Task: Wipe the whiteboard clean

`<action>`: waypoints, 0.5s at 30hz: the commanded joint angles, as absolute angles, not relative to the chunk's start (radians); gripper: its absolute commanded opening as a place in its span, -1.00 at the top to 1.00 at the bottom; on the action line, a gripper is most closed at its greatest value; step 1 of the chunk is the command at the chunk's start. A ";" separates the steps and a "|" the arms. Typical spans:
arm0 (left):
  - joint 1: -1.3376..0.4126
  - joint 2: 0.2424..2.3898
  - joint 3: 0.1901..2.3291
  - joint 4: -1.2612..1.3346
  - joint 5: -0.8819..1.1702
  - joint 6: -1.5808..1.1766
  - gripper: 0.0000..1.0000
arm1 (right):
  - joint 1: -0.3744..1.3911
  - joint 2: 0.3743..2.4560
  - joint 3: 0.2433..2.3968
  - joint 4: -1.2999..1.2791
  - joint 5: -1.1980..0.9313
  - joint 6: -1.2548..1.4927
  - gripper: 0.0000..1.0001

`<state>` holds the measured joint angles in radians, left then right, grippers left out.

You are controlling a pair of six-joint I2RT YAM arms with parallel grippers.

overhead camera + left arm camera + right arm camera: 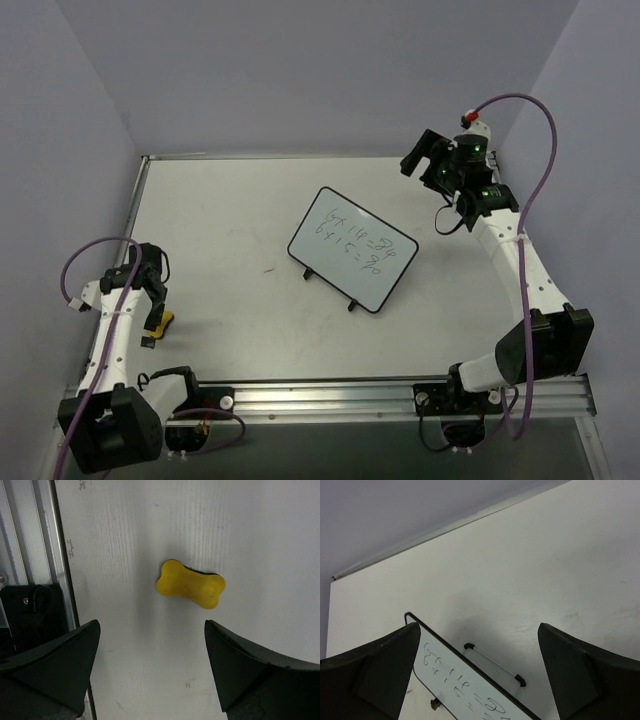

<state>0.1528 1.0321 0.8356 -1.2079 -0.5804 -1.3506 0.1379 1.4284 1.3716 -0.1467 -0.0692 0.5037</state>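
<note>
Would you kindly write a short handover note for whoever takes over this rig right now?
The left jaws stand open over the eraser, not closed on it; it lies near the left near edge of the table.
The right jaws stand open and empty, raised beyond the far right of the whiteboard.
The whiteboard sits mid-table on its feet, with black writing on its face.
Done: nothing erased, eraser not picked up.
Left: grasp the eraser and wipe off all the writing.

The whiteboard is set mid-table, the eraser is laid near the left edge beneath the left gripper, and the right gripper is held beyond the board, far right.
</note>
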 commanded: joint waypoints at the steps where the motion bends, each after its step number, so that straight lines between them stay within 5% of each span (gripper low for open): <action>1: 0.163 1.060 0.818 -1.213 -0.629 -1.431 -0.88 | 0.196 1.430 1.419 -0.163 -0.068 0.505 -1.00; 15: 0.209 1.295 0.793 -1.061 -0.600 -1.414 -0.88 | 0.227 1.388 1.401 -0.183 -0.029 0.508 -1.00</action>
<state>0.2024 1.2686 0.7769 -1.1011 -0.6033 -1.4006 0.2241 1.4265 1.3727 -0.1860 -0.0448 0.5121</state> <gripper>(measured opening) 0.941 0.996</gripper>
